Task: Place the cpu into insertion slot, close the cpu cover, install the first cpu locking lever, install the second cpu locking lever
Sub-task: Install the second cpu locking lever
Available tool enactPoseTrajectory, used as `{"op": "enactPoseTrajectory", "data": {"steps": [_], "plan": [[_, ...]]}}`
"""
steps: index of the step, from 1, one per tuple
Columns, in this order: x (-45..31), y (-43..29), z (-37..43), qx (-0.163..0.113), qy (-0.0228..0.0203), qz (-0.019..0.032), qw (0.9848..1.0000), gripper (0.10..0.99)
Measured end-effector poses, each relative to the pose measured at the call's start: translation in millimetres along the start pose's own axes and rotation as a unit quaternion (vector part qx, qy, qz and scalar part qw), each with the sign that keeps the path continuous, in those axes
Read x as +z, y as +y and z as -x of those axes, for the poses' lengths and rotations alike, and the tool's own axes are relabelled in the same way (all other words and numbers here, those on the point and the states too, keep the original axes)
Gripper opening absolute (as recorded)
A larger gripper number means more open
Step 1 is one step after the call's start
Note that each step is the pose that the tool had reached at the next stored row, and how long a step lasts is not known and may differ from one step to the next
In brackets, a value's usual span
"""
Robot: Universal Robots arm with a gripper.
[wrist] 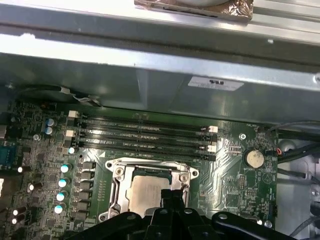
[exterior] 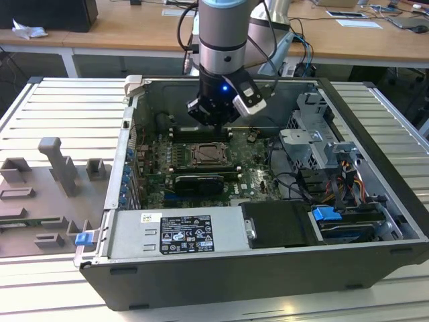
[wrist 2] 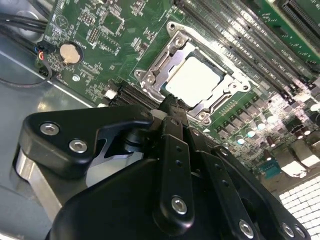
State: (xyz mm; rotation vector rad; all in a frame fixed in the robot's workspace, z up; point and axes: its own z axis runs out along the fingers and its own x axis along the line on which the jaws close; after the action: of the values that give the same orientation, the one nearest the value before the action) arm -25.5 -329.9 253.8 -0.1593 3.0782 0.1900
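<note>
The cpu [wrist 2: 192, 80] [wrist: 145, 192] lies flat in the insertion slot [exterior: 208, 155], its pale silvery face showing on the green board in both wrist views. The cpu cover [wrist 2: 155, 62] [wrist: 117, 187], a silver frame plate, lies down around the chip with the face showing through its window. My gripper [exterior: 214, 117] hangs a little above the socket, just behind it in the exterior view. Its black fingertips [wrist 2: 171, 107] [wrist: 172, 197] meet at the socket's edge, shut, with nothing seen between them.
Long memory slots [wrist: 145, 132] run beside the socket, and a coin battery [wrist 2: 70, 52] sits nearby. A long black card [exterior: 194, 182], the power supply [exterior: 177, 231], cables and a drive cage [exterior: 322, 144] crowd the case. Grey fixtures [exterior: 57, 164] stand at the exterior view's left.
</note>
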Motion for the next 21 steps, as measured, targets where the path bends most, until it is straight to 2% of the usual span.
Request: {"op": "enactPoseTrajectory", "data": {"steps": [6, 14, 19, 21], "plan": [[-1.6, -13.0, -1.4, 0.000, -0.0001, 0.0001, 1.0000, 0.106], [-4.5, -17.0, -1.6, 0.000, 0.0000, 0.0000, 1.0000, 0.106], [-5.4, -24.8, -2.4, 0.000, 0.0000, 0.0000, 1.0000, 0.106], [-6.2, -31.0, -3.1, 0.000, 0.0000, 0.0000, 1.0000, 0.106]]}}
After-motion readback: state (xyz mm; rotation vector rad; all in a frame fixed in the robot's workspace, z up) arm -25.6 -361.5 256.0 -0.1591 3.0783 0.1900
